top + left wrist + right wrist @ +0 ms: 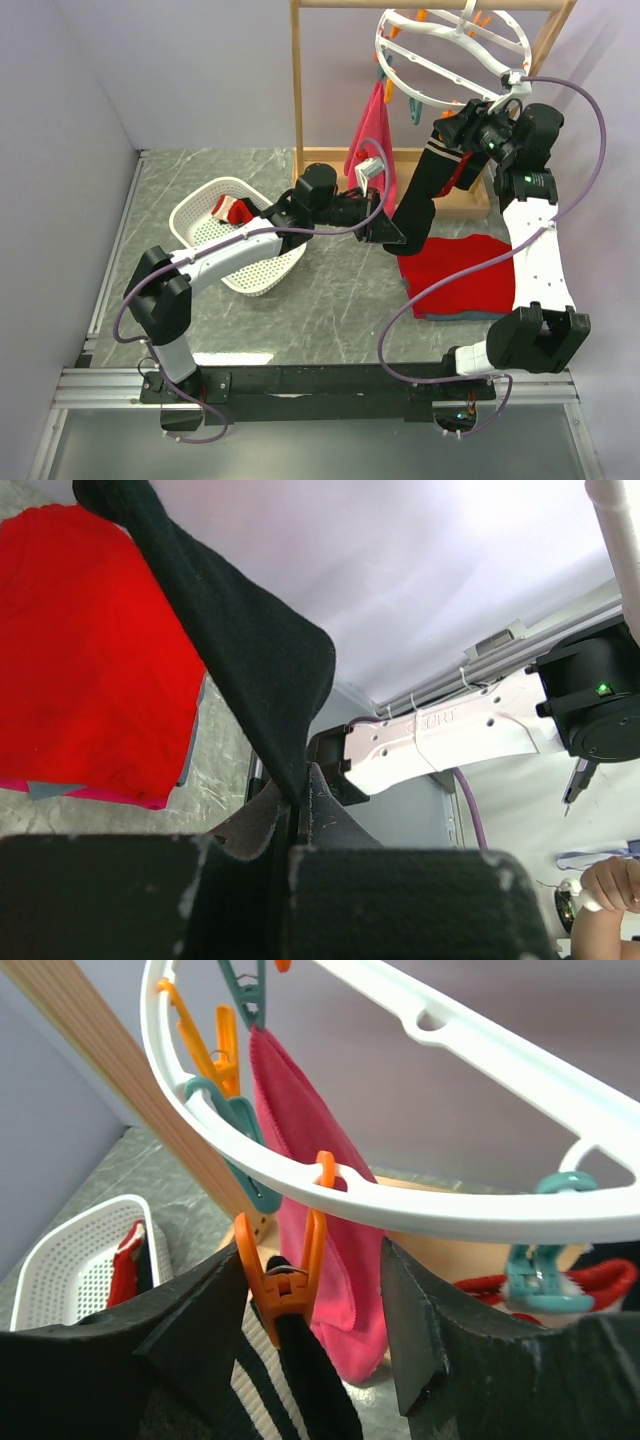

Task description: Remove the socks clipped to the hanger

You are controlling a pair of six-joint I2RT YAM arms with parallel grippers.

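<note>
The white ring hanger hangs from the wooden rack. A black sock with white stripes hangs from an orange clip on the hanger's ring. My left gripper is shut on the sock's lower end; the left wrist view shows the black sock pinched between its fingers. My right gripper is open, its fingers standing either side of the orange clip and apart from it. A teal clip holds a red-edged piece to the right.
A pink towel hangs from the hanger behind the sock. A white basket at the left holds a red and black sock. A folded red cloth lies under the hanging sock. The wooden rack post stands behind.
</note>
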